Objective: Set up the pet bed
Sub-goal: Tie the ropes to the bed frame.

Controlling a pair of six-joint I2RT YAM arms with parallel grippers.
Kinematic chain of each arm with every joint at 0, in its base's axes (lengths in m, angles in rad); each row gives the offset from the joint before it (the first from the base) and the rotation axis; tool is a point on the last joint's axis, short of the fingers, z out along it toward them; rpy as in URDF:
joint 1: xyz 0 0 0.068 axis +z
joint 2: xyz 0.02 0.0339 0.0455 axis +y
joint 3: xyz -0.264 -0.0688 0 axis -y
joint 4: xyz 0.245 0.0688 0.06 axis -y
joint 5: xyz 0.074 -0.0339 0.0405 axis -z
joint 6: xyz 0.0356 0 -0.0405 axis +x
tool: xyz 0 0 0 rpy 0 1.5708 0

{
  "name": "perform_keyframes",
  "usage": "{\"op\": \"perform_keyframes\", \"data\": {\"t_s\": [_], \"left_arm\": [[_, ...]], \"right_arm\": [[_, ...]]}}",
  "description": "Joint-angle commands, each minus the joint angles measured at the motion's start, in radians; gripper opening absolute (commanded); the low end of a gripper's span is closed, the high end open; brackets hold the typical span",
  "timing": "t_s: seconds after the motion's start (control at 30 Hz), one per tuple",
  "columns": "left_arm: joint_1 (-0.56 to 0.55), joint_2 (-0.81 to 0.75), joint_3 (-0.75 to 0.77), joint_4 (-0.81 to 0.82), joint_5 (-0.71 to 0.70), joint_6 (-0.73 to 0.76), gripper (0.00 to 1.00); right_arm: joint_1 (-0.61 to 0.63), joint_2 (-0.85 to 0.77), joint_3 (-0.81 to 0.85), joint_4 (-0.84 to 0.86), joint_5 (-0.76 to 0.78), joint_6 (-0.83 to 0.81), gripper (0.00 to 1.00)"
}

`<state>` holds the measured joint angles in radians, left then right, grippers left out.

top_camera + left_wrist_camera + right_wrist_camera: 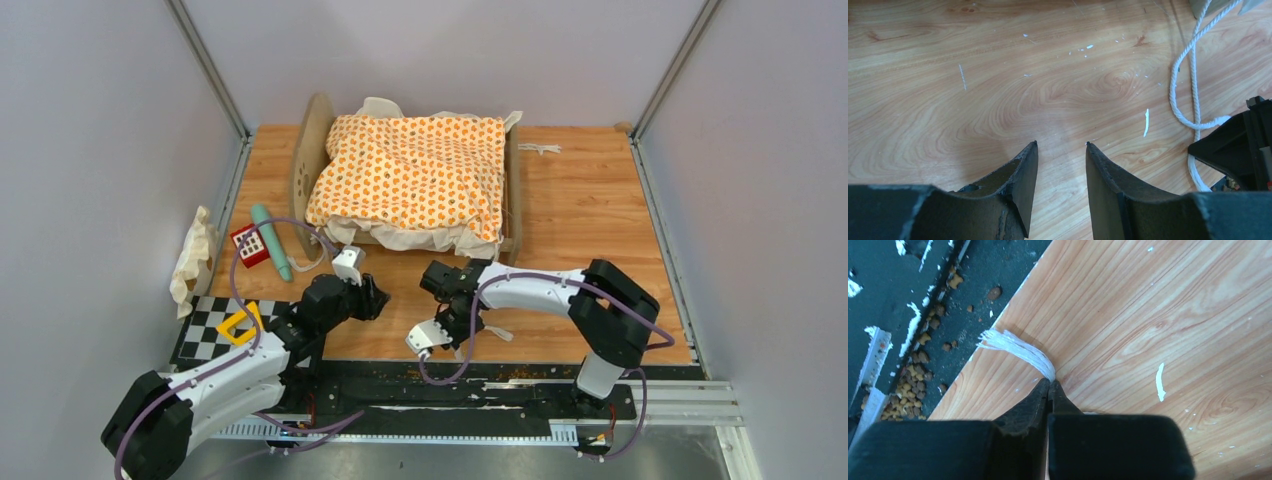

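The pet bed [303, 165] stands at the back middle of the table, its rounded wooden end board on the left. An orange-patterned cushion [410, 175] with cream edges covers it and spills over the front. My left gripper [1061, 144] hovers open over bare wood in front of the bed, with nothing between its fingers; from above it [378, 300] sits left of centre. My right gripper [1049, 382] is shut on a white tie cord [1020, 351], whose frayed end fans out past the fingertips near the table's front edge. In the top view that gripper [468, 338] points down at the board.
A crumpled white cloth [192, 255], a red block [248, 245] and a teal cylinder [272, 242] lie left of the bed. A yellow piece [238, 325] rests on a checkered mat [205, 335]. Kibble crumbs [910, 382] lie on the black strip. A looped white cord [1193, 75] trails toward the bed.
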<state>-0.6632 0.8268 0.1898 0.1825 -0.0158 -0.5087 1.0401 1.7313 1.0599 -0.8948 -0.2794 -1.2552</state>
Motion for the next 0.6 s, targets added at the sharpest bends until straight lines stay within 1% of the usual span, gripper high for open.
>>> {"op": "perform_keyframes", "data": {"t_s": [0.0,0.13,0.23,0.33,0.4,0.57], "left_arm": [[0.008,-0.002,0.033,0.014,-0.009,0.009,0.48],[0.007,0.032,0.067,0.019,0.006,0.034,0.49],[0.008,0.092,0.105,0.025,0.01,0.066,0.5],[0.008,0.176,0.155,0.051,0.074,0.101,0.51],[0.008,0.249,0.185,0.108,0.158,0.115,0.52],[0.005,0.462,0.279,0.241,0.274,0.067,0.53]], "right_arm": [[-0.004,-0.081,-0.107,0.176,-0.126,0.07,0.0],[-0.012,-0.212,-0.202,0.322,-0.146,0.148,0.0],[-0.016,-0.319,-0.298,0.422,-0.17,0.197,0.0],[-0.026,-0.415,-0.372,0.487,-0.18,0.229,0.0],[-0.033,-0.465,-0.405,0.505,-0.186,0.235,0.0],[-0.048,-0.583,-0.468,0.519,-0.166,0.238,0.0]]}}
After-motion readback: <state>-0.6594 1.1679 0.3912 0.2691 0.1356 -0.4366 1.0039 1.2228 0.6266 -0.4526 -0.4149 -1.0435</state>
